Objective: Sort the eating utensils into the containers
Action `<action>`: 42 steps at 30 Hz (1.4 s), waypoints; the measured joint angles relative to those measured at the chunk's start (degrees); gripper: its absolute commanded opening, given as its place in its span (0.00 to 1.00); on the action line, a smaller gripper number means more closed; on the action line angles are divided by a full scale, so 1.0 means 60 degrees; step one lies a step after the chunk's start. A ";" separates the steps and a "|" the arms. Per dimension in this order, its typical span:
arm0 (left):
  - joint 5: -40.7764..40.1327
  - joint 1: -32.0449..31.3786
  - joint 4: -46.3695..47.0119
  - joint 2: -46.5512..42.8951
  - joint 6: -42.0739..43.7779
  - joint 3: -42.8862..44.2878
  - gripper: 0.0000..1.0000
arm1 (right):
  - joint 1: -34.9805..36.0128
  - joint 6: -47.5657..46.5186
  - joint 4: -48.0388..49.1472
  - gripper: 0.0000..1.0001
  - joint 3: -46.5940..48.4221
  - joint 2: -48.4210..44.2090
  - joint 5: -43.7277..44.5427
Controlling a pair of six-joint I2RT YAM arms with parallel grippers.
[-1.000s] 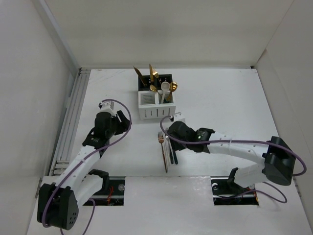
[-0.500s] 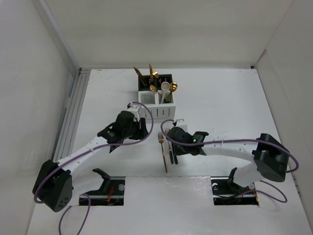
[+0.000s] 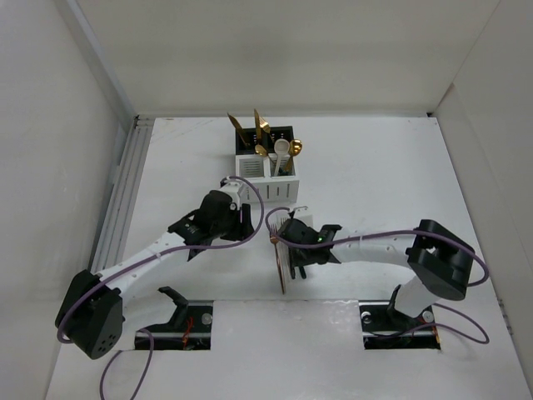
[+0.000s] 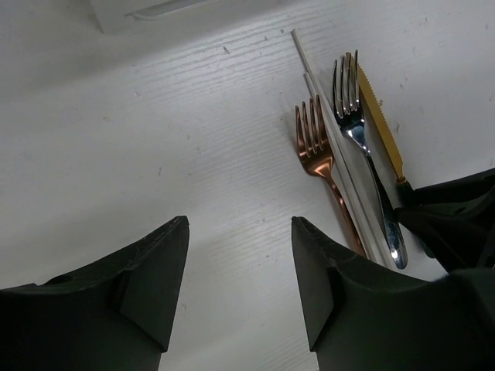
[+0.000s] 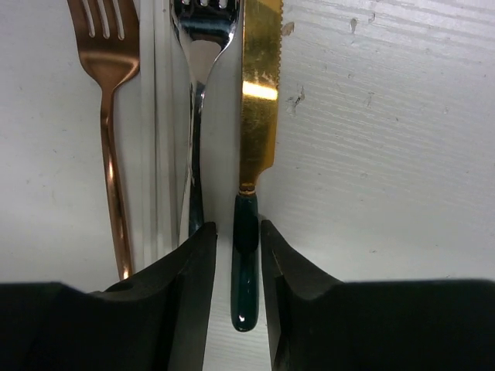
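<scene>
White table inside a plain white-walled bay. At its far edge the white container stands against the black container, both already bristling with gold cutlery and a cream spoon. Five pieces are left on the table, lined up side by side near my arms: a copper fork, two pale slim sticks, a silver fork and a gold knife with a dark teal handle. Over the last second I have lowered the right gripper until it straddles that handle, and its jaws have narrowed steadily. They now flank the handle closely, with a sliver of table showing on one side, so they are not yet clamped. In the same second the left arm has swung in from the left side of the table. The left gripper now hovers over bare surface just beside the copper fork, its fingers about as far apart as before and holding nothing. I read this as both arms working the last row at once: the knife is about to be pinched and carried to a holder, and the copper fork looks like the left arm's likely pick.
</scene>
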 measured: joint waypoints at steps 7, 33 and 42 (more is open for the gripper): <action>-0.0073 0.0000 0.0004 0.0000 0.0000 0.0000 0.54 | 0.0000 0.0095 0.0124 0.09 0.0066 0.0138 0.0084; -0.0896 0.1235 0.0135 -0.0084 -0.0444 0.0000 0.60 | -0.0816 -0.5727 0.2925 0.00 0.3730 -0.2761 0.3136; -0.0987 0.2167 0.0302 -0.0146 -0.0463 -0.0022 0.61 | -0.3260 -0.8856 0.7344 0.00 0.7522 0.2441 -0.0266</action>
